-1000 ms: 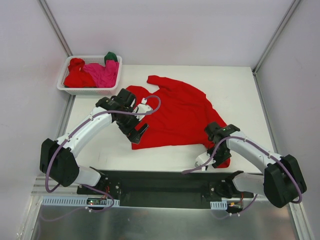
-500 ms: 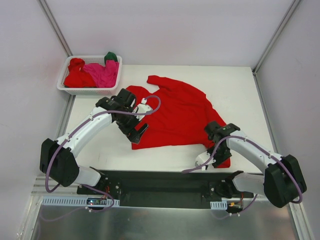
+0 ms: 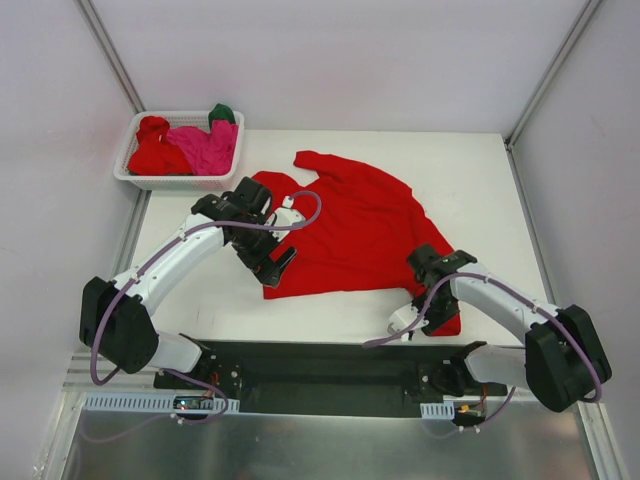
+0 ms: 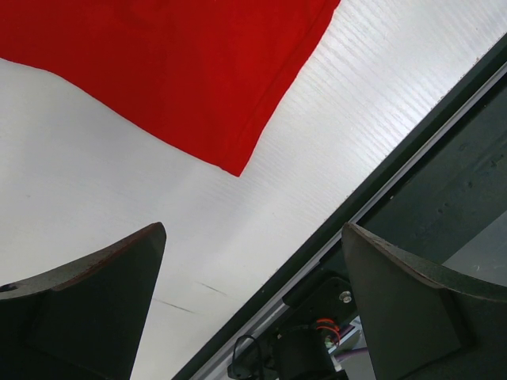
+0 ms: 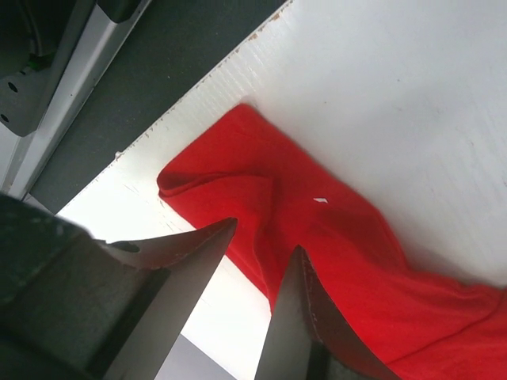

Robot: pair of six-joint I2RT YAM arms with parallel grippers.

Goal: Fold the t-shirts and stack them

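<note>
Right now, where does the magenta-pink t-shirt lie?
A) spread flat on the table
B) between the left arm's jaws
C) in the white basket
C: the magenta-pink t-shirt lies bunched inside the white basket at the far left, away from both arms.

At least two red t-shirts [image 3: 350,225], one pink t-shirt [image 3: 205,145], one green t-shirt [image 3: 222,112], one basket [image 3: 180,181], two arms [image 3: 170,260].
</note>
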